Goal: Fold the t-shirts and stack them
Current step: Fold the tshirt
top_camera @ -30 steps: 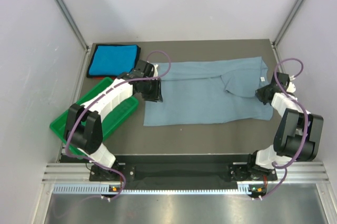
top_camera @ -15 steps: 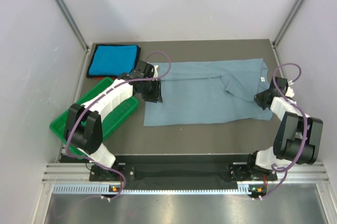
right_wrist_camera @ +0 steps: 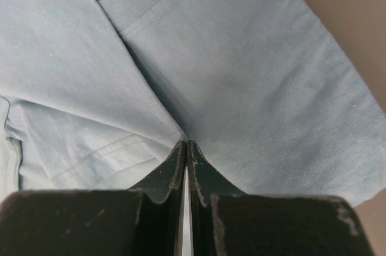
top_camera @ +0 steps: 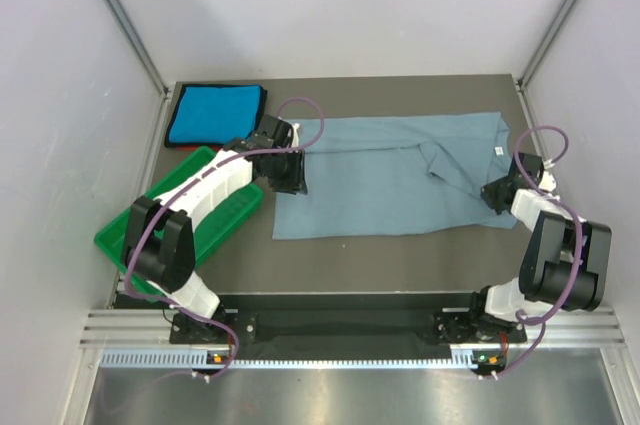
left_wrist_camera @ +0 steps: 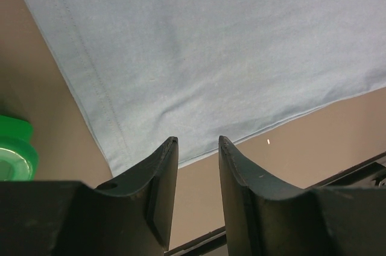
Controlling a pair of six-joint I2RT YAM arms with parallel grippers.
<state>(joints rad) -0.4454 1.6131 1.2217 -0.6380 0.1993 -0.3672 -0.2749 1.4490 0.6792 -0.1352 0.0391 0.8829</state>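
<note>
Grey-blue t-shirt (top_camera: 390,175) lies spread flat, collar end partly folded over. Right hand (right_wrist_camera: 186,144) is clenched on a pinch of it, creases running to the tips, likely to carry a fold. Left hand (left_wrist_camera: 198,143) is released and empty over the hem corner just ahead. Turquoise t-shirt (top_camera: 213,113) sits folded beyond it, green tray (top_camera: 150,220) to its left. Brown counter (top_camera: 400,255), pale walls (top_camera: 350,5).
</note>
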